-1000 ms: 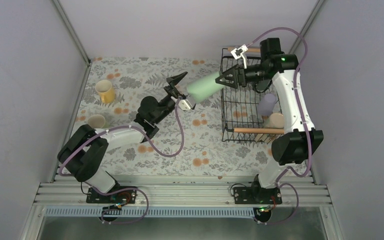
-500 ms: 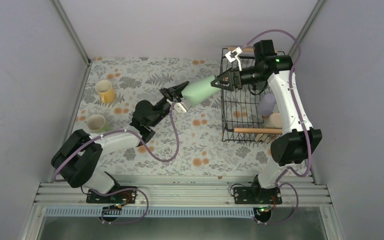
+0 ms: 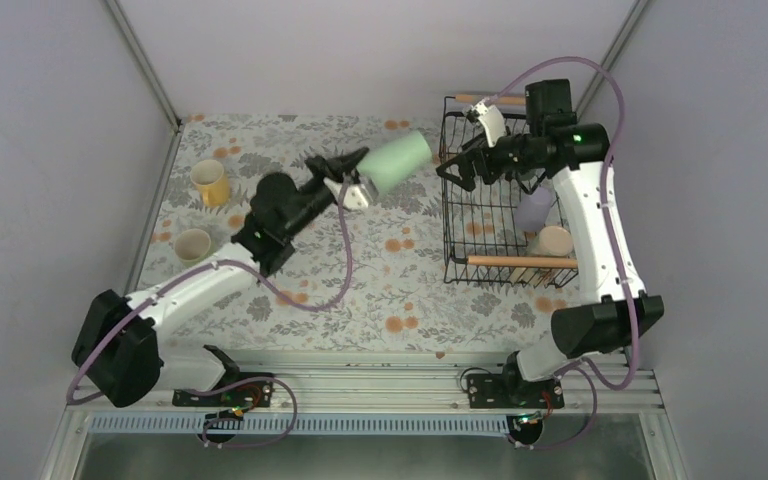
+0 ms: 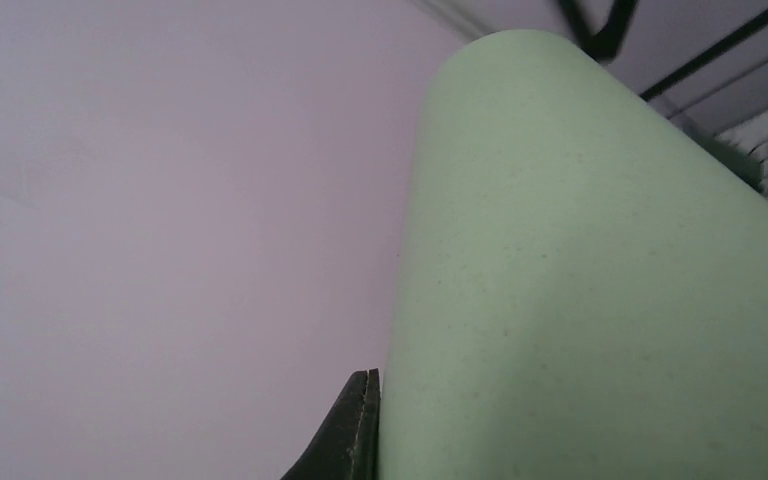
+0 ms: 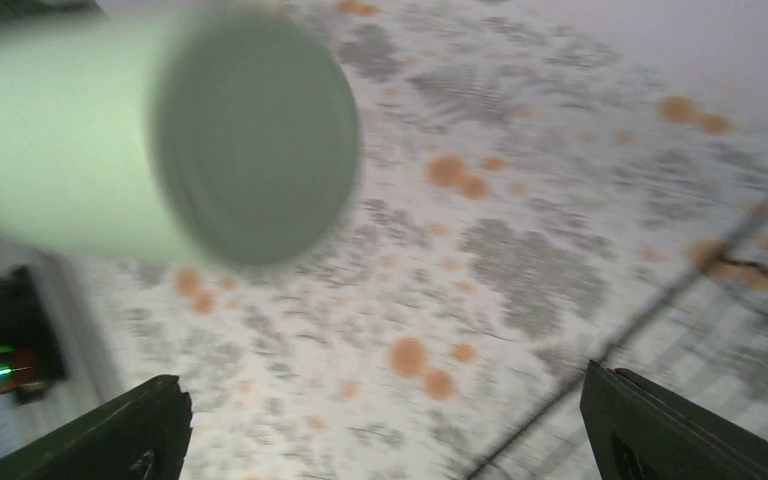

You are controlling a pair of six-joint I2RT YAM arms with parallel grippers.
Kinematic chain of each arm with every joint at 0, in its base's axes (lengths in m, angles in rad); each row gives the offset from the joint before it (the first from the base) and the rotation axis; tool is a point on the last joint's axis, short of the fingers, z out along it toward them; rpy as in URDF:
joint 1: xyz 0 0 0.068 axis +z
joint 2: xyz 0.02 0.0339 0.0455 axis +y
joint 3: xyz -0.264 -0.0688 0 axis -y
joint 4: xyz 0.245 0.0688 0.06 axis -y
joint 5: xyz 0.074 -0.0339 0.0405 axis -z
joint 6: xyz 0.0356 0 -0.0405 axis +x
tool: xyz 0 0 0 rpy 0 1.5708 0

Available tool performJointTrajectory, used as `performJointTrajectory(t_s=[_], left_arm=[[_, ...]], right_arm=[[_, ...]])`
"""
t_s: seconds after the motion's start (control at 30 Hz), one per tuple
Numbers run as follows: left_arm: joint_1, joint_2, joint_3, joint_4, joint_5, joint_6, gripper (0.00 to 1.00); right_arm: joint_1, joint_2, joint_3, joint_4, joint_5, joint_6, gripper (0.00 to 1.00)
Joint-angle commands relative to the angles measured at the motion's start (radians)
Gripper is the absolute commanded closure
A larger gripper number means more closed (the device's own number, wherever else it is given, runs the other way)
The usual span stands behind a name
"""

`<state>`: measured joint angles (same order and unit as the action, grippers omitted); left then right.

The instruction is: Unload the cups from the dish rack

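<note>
The floral desk (image 3: 400,290) carries the black wire dish rack (image 3: 447,205) on its right side. The handover above it has just finished. A second ago the right arm held the mint green mug (image 3: 398,162) out from the rack; half a second ago both arms had it. Now the left arm carries it alone. That mug is out of the rack, and what is left, I judge, is to set it down on the left side beside the yellow mug (image 3: 208,182) and the pale mug (image 3: 193,243) standing there. A lavender mug (image 3: 535,208) and a beige mug (image 3: 556,240) are in the rack, not yet unloaded.

The mint green mug lies on its side in the air over the desk, its base towards the rack, well apart from the wire. The left pincer (image 3: 352,180) is clamped on its near end. In the left wrist view one dark fingertip (image 4: 355,430) presses against the mug's wall. The right pincer (image 3: 455,170) has drawn back to the rack's left edge, spread wide and empty. Its wrist view shows the mug's base apart from it, up and to the left of the gap.
</note>
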<state>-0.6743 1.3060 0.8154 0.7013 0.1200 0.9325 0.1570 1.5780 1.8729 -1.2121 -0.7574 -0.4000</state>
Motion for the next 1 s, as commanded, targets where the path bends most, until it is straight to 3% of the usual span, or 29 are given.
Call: performJointTrajectory(t_s=[0.0, 0.13, 0.27, 0.5, 0.67, 0.97], left_arm=[[0.088, -0.037, 0.274, -0.599, 0.009, 0.087, 0.98], [0.194, -0.007, 0.438, -0.989, 0.022, 0.202, 0.98], [0.291, 0.053, 0.589, -1.4, 0.012, 0.332, 0.98], [0.468, 0.125, 0.696, -1.824, -0.005, 0.481, 0.98], [0.479, 0.203, 0.64, -1.993, -0.133, 0.471, 0.98], [0.477, 0.381, 0.525, -1.914, -0.328, 0.363, 0.98]], right_arm=[[-0.001, -0.056, -0.058, 0.135, 0.373, -0.016, 0.0], [-0.019, -0.046, -0.103, 0.239, 0.577, 0.02, 0.0], [-0.047, 0.01, -0.098, 0.261, 0.653, 0.051, 0.0], [-0.083, 0.078, -0.035, 0.268, 0.683, 0.069, 0.0], [-0.084, 0.149, -0.003, 0.278, 0.726, 0.074, 0.0], [-0.084, 0.158, -0.036, 0.302, 0.751, 0.053, 0.0]])
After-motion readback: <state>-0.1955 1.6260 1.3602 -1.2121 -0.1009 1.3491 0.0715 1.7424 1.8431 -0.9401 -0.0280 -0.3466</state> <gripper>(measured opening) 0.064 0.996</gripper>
